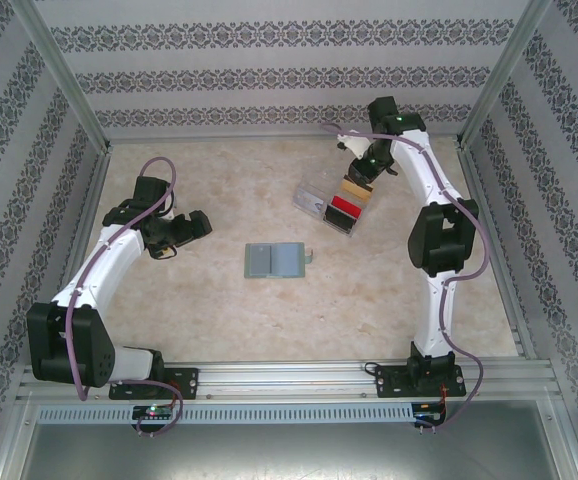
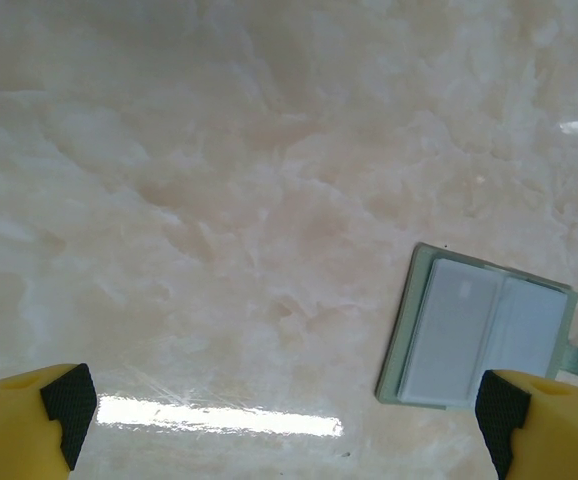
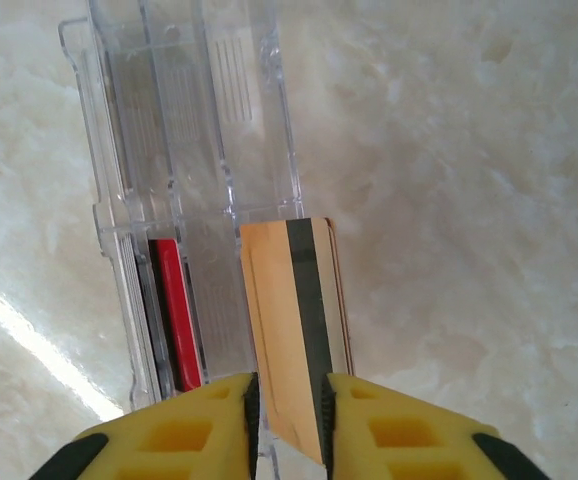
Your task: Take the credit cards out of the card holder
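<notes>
Standing the tan card (image 3: 284, 340) on edge between the right jaws at a slot of the clear tray (image 3: 159, 130), parking it away from the wallet (image 1: 275, 259); cannot tell whether pinching or merely flanking it. Stretching the right arm (image 1: 437, 235) far forward, hanging the left jaws spread wide, with the wallet lying open ahead-right of them on the bench (image 2: 219, 200).

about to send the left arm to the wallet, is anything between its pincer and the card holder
Nothing visible does. The left pincer hangs open over bare table, and the card holder lies open to its right with only table between them. The clear tray sits farther off, by the right arm, out of that path.
</notes>
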